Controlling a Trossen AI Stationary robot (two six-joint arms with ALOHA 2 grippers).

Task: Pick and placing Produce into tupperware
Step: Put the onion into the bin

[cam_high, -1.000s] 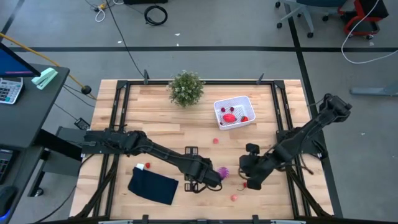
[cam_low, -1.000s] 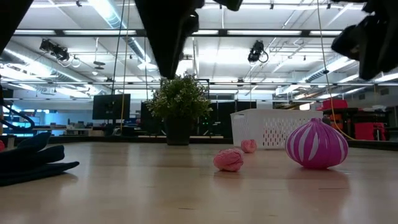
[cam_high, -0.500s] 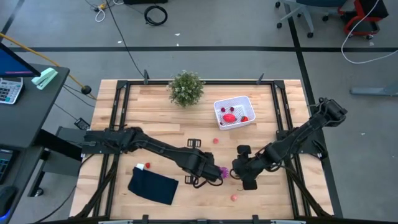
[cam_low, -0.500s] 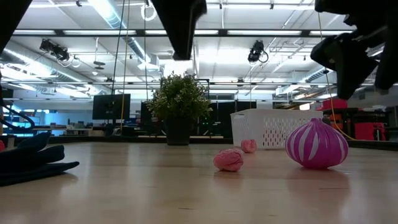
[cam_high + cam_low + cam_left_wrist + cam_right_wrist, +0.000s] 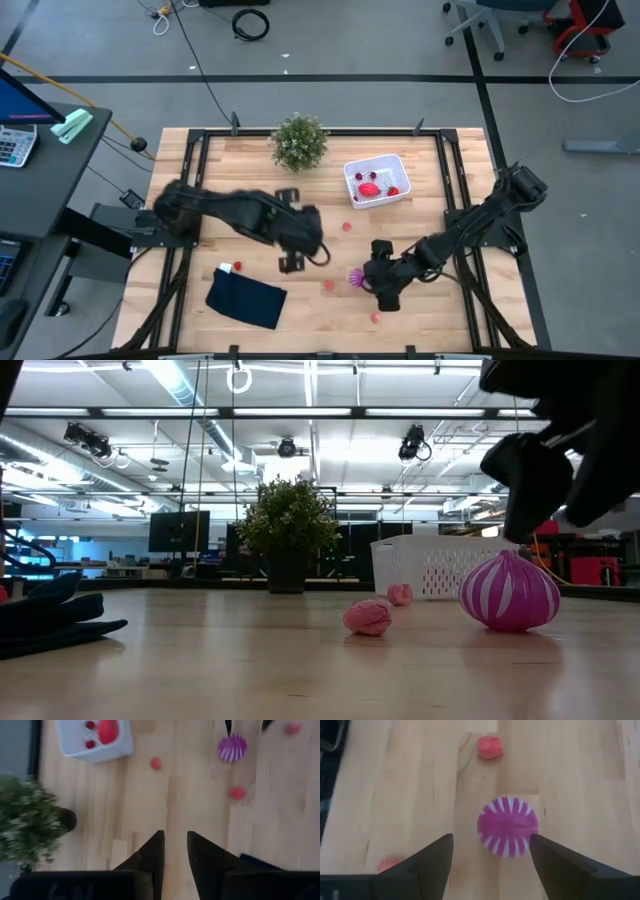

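Two dark arms reach over the wooden table (image 5: 250, 180). The left gripper (image 5: 292, 262) hangs above bare boards with its fingers (image 5: 152, 854) a narrow gap apart, holding nothing. The right gripper (image 5: 491, 847) is spread wide, and the purple striped piece (image 5: 508, 826) sits on the table below its fingers without touching them. The white basket (image 5: 398, 165), near the potted plant (image 5: 299, 142), holds red fruits (image 5: 370, 188). Small pink fruits (image 5: 368, 617) lie loose nearby.

No readable text, label or number anywhere (signs included).
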